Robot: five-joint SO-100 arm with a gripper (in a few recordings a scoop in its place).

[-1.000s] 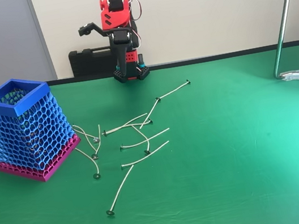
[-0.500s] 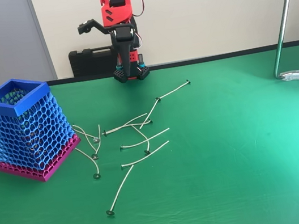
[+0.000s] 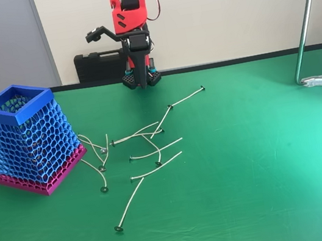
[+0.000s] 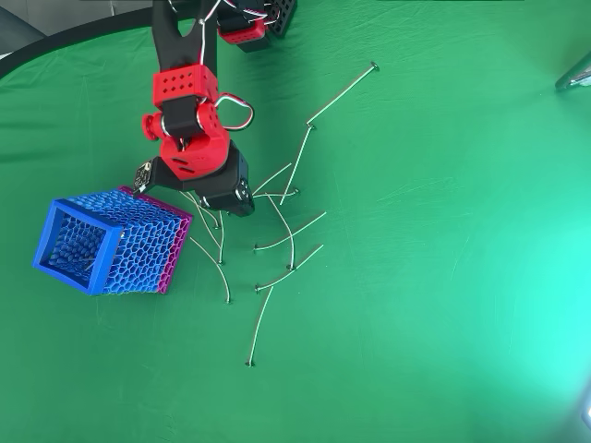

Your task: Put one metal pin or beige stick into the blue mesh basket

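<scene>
Basket (image 3: 25, 140) unmoved; arm (image 3: 130, 14) higher, straighter.

I can read no text, label, brand, number or sign anywhere around me, in either view.

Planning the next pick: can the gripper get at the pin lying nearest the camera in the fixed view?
Probably yes. That pin's head end lies clear on bare table, away from the basket, with nothing over it. The gripper is raised near the base, so it needs a long reach forward.
</scene>
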